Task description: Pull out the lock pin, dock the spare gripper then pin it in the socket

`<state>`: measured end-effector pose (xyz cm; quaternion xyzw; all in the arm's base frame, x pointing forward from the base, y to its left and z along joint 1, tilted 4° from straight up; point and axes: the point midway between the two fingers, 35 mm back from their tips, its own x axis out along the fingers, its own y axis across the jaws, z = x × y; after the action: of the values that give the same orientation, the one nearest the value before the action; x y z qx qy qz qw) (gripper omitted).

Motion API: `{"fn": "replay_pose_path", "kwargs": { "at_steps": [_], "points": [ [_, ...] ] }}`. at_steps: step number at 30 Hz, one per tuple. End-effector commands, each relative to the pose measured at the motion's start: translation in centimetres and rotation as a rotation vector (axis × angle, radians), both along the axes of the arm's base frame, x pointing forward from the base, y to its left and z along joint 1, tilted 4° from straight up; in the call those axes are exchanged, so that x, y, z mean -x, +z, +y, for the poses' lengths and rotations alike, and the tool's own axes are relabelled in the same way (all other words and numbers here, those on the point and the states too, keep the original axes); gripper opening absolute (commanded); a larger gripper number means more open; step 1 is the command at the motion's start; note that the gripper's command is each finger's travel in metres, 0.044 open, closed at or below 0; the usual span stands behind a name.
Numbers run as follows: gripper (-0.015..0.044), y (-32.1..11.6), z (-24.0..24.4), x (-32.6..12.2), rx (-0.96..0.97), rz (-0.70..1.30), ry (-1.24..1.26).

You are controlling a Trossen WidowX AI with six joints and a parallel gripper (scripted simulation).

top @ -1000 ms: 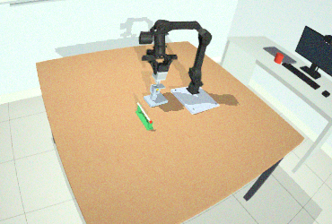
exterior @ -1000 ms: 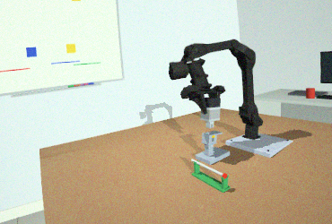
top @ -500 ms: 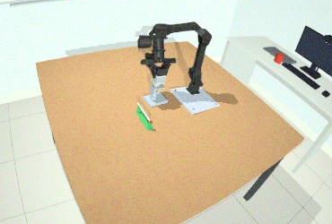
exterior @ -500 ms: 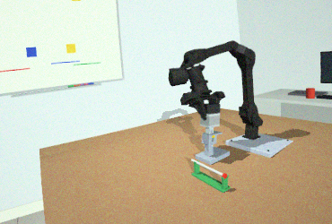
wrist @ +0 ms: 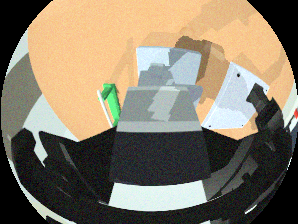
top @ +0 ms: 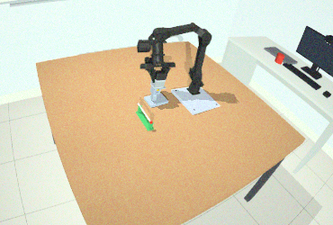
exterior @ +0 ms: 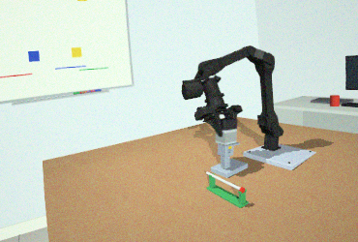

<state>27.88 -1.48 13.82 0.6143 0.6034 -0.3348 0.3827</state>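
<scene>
My gripper [top: 159, 75] [exterior: 226, 124] [wrist: 160, 157] is shut on the spare gripper [top: 157, 84] [exterior: 225, 136] [wrist: 137, 105], a block with a light grey lower part and a dark upper part. It is held upright directly over the mount [top: 155, 101] [exterior: 230, 168] [wrist: 144, 62], with its underside at the top of the socket. Its spigot is hidden, so how deep it sits cannot be told. The lock pin [top: 145, 112] [exterior: 223, 181] [wrist: 104, 107], white with a red head, lies across the green rack [top: 144, 121] [exterior: 226, 196] [wrist: 114, 106], out of the socket.
The arm's pale base plate [top: 202, 104] [exterior: 293, 161] [wrist: 229, 102] is beside the mount, on the right in the top and exterior views. The green rack stands close to the mount on its other side. A desk with a monitor [top: 318, 49] and a red cup [top: 280, 58] [exterior: 335, 101] is beyond the table.
</scene>
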Motion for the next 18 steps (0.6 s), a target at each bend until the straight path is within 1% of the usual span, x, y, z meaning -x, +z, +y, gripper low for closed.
{"fn": "replay_pose_path", "kwargs": {
  "at_steps": [1,16,18],
  "points": [
    [0.0,-0.42,0.09,-0.15,-0.007,-0.006,-0.002],
    [0.0,-0.61,0.01,0.01,-0.001,0.0,0.0],
    [0.0053,-0.61,0.01,0.01,-0.001,0.0,0.0]
  ]
}}
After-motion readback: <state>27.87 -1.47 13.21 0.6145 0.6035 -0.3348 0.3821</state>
